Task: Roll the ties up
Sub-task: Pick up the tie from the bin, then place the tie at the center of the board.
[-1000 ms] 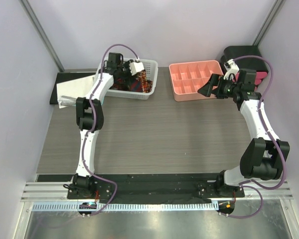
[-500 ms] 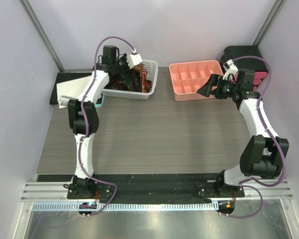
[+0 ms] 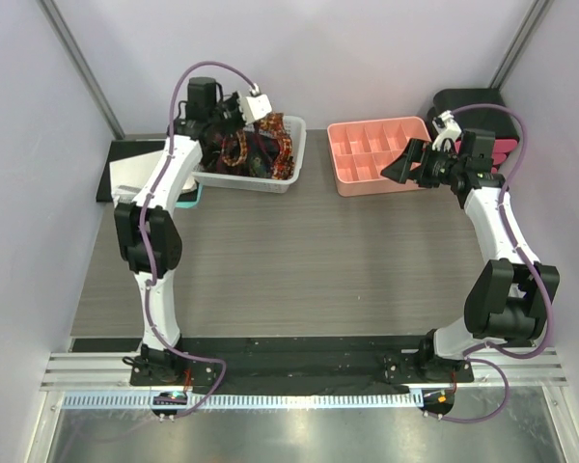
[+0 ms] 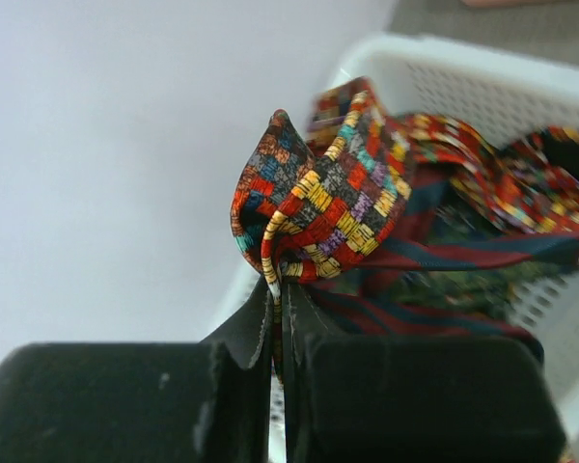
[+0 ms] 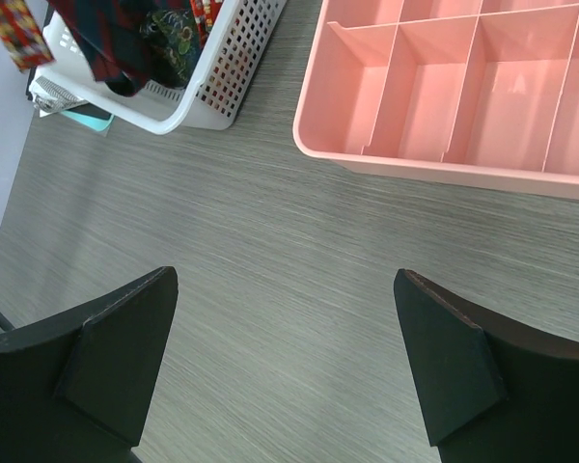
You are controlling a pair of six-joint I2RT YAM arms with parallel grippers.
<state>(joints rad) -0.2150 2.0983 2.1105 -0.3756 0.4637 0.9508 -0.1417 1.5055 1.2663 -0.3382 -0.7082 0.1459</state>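
The grey wood-grain surface [image 3: 299, 251] carries a pink plastic tray with divided compartments [image 3: 386, 183] at its far right and a white perforated plastic basket [image 3: 246, 181] at its far left, the two set apart. Inside the basket lies a heap of patterned fabric neckties [image 3: 275, 154], dark red, green and striped among them. One necktie with a multicoloured check of red, yellow, teal and purple [image 4: 318, 207] is folded over into a peak above the basket's rim, and the rest of it trails down into the heap. The left arm's black fingers [image 4: 243, 328] are clenched on this checked necktie at the base of the fold, over the basket's left end. The right arm's black fingers [image 5: 116, 347] are spread wide with nothing between them. They hover above the surface, near the edge of the pink tray.
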